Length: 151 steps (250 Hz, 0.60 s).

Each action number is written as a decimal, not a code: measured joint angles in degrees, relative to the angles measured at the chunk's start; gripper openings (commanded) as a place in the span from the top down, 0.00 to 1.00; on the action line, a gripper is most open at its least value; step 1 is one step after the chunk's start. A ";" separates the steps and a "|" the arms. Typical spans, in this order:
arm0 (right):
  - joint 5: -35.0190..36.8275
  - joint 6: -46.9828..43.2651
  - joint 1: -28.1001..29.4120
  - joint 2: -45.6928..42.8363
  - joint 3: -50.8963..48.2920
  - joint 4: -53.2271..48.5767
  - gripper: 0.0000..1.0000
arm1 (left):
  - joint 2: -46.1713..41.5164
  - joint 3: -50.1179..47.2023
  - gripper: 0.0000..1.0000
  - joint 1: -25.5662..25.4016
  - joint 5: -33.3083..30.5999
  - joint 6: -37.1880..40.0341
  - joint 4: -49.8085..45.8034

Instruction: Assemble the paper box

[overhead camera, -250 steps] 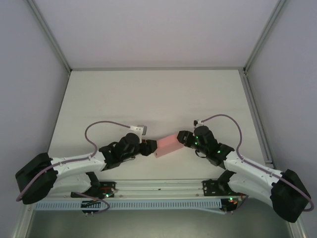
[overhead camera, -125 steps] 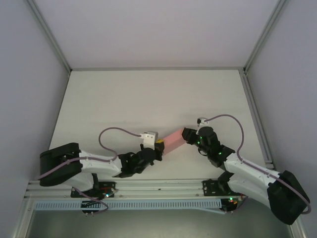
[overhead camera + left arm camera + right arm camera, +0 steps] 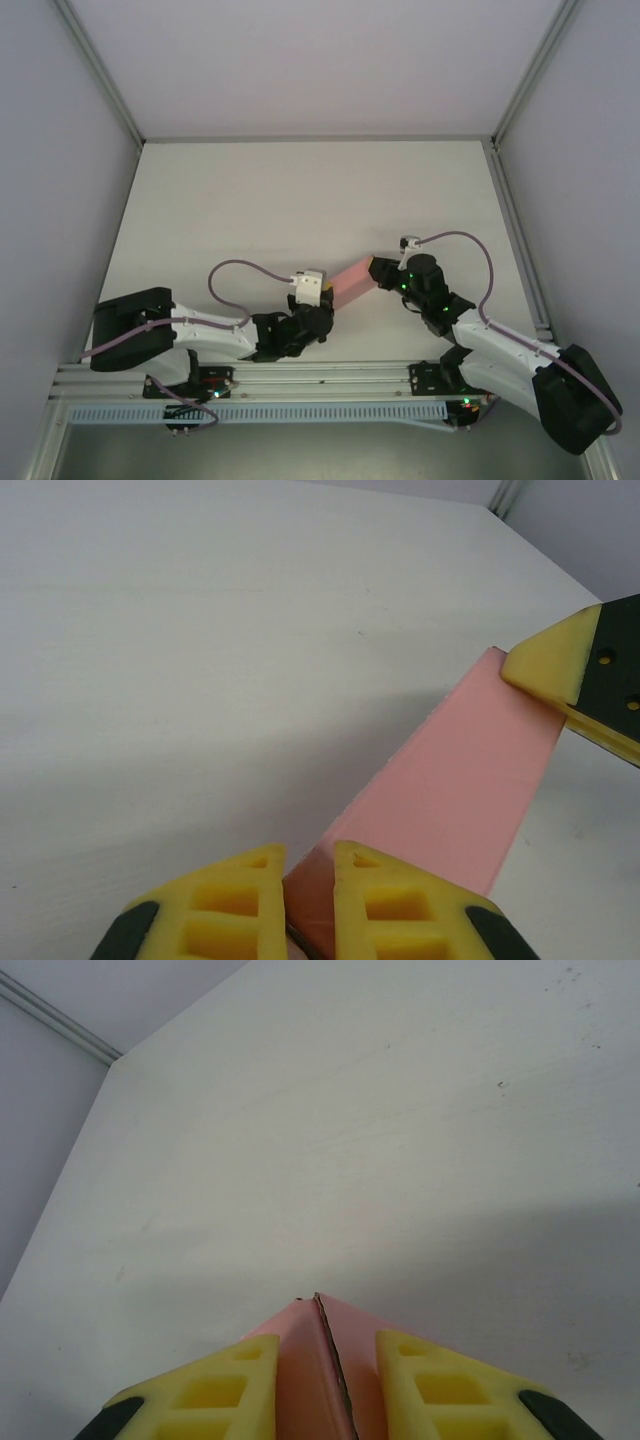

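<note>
The paper box (image 3: 350,278) is a small salmon-pink closed box, held slantwise above the table between the two arms. My left gripper (image 3: 322,294) is shut on its lower-left end; in the left wrist view the box (image 3: 460,780) runs away from my yellow fingers (image 3: 225,905) and its corner sits pinched between them. My right gripper (image 3: 378,270) is shut on the upper-right end. In the right wrist view the box (image 3: 310,1370), with a seam down its middle, fills the gap between the fingers (image 3: 450,1390). A right fingertip (image 3: 560,660) also touches the box's far corner in the left wrist view.
The white table (image 3: 300,200) stretches behind the box. Grey walls and metal frame posts (image 3: 100,75) close it in on three sides. A rail with cable chain (image 3: 300,410) runs along the near edge by the arm bases.
My left arm swung in from the left, and its gripper closed on the box's lower-left end. The right gripper narrowed on the other end. The box shifted slightly up and right.
</note>
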 measured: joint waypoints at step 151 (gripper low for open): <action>-3.78 2.97 0.70 -0.68 8.83 -17.44 0.71 | -10.36 3.10 0.25 9.33 10.14 12.09 -17.05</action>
